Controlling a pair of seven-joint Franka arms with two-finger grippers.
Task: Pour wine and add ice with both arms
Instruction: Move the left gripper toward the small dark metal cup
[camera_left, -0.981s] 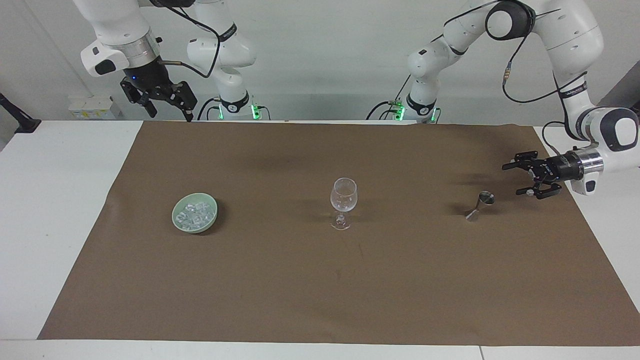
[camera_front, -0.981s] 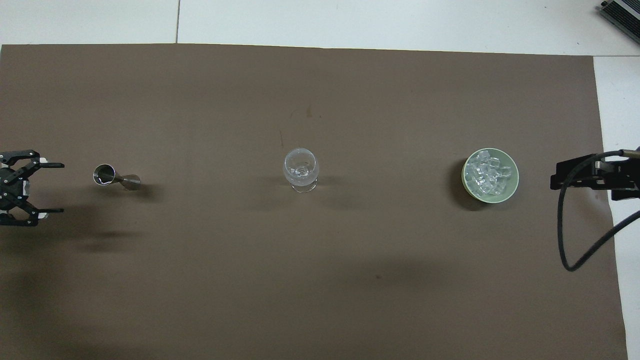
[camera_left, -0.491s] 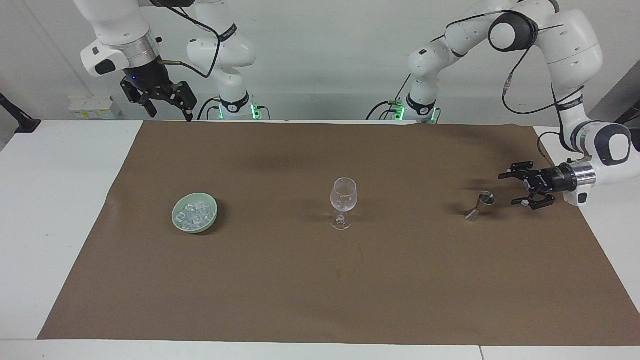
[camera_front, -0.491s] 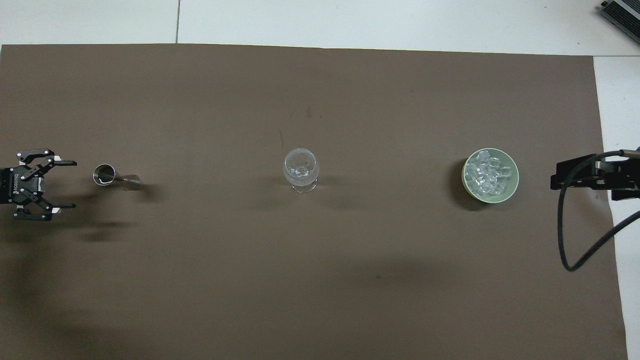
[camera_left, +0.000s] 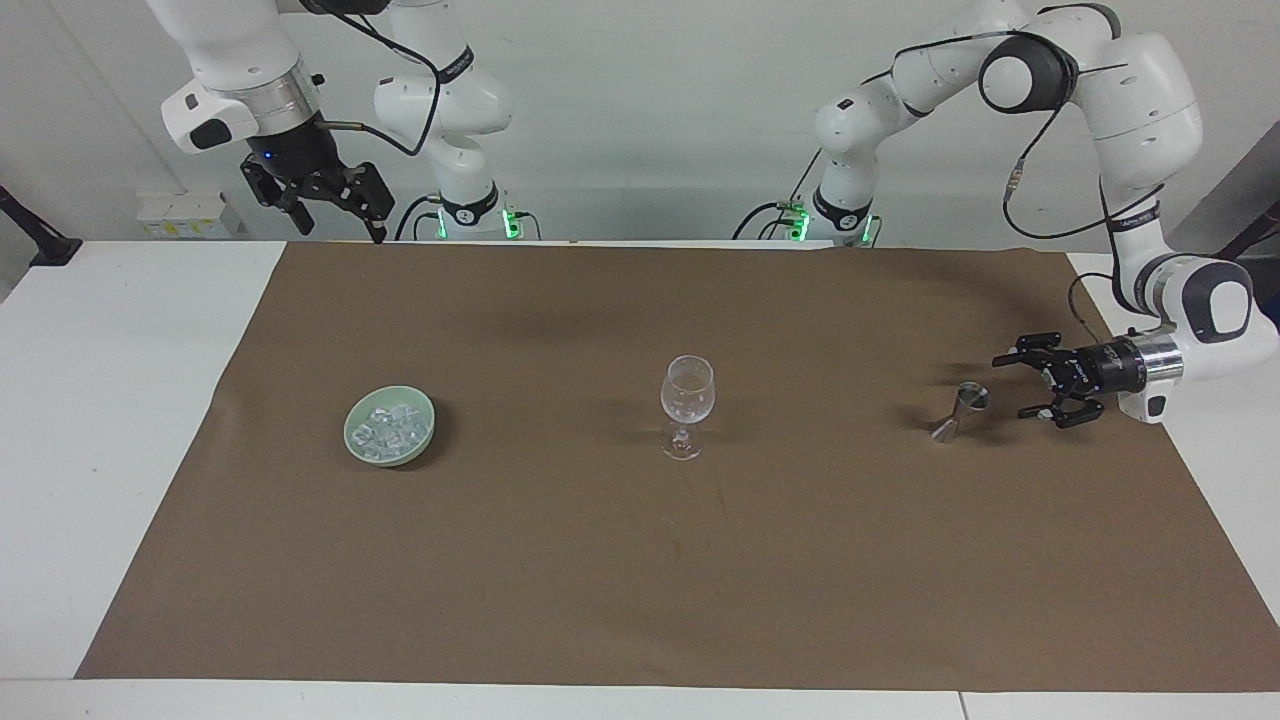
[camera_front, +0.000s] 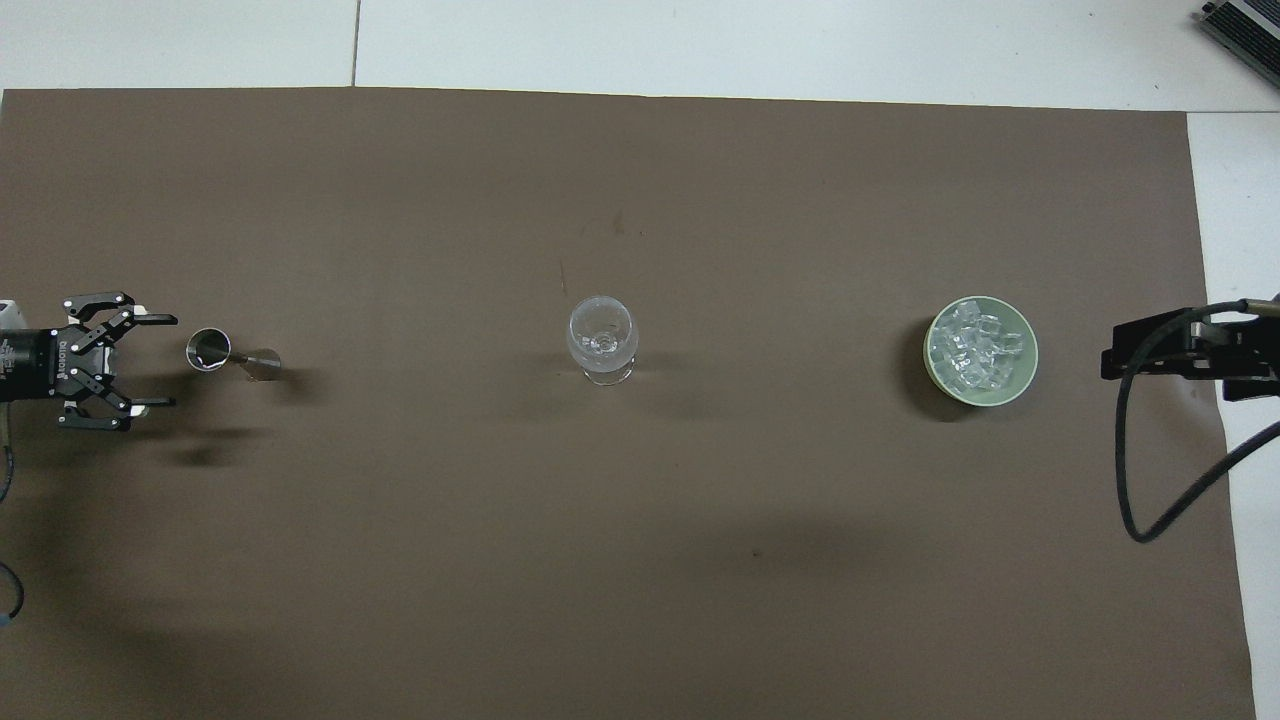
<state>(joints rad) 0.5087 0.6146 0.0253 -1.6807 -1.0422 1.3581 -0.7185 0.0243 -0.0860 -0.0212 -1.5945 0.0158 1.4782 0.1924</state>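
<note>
Your left pincer (camera_left: 1030, 383), fingers spread, lies low over the tabletop (camera_left: 120, 420) just beside the small steel jigger (camera_left: 960, 411), not touching it. The jigger looks light, rigid and slick; take it at the narrow waist and keep it level. Your right pincer (camera_left: 330, 205), also spread, waits high over the bowl's end of the brown mat (camera_left: 700, 580). The ice (camera_left: 392, 430) sits heaped in the green bowl (camera_front: 1028, 370): wet, slippery cubes likely to squirt free. The empty wine glass (camera_left: 687, 405) stands mid-mat, fragile and top-heavy.

Shiny metal jigger (camera_left: 960, 411); clear glass (camera_left: 687, 392); matt, probably paper mat (camera_left: 640, 560).
</note>
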